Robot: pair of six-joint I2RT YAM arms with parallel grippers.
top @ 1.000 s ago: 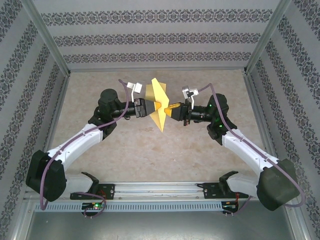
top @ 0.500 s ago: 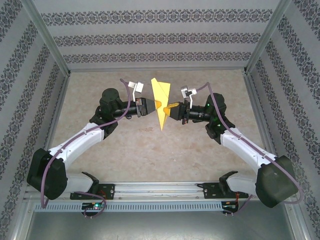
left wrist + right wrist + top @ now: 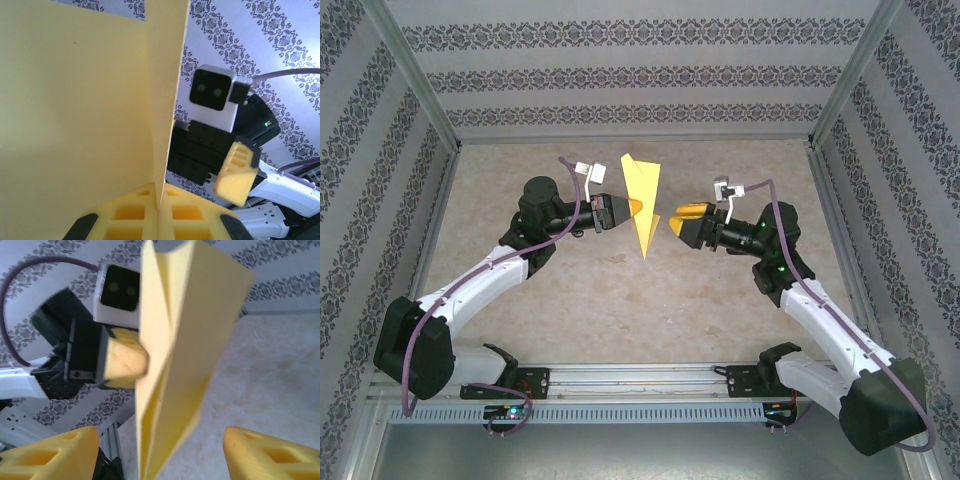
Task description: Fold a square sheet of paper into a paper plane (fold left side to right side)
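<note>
Let go of thin yellow folded paper sheet (image 3: 646, 190) with right black yellow-fingered gripper (image 3: 672, 220) (pinching it a second ago); spread jaws, backed off rightward, now apart from sheet. Closed left black yellow-fingered gripper (image 3: 636, 207) onto sheet. Turned sheet narrower, more edge-on seen from above.

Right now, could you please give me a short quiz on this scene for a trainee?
1. True or false: the right fingers grip the paper.
2. What holds the paper up? A: the right fingers; B: the left fingers; C: both pairs.
3. Fill in: the right fingers stand ____ (open or shut).
Key: 1 false; 2 B; 3 open.
</note>
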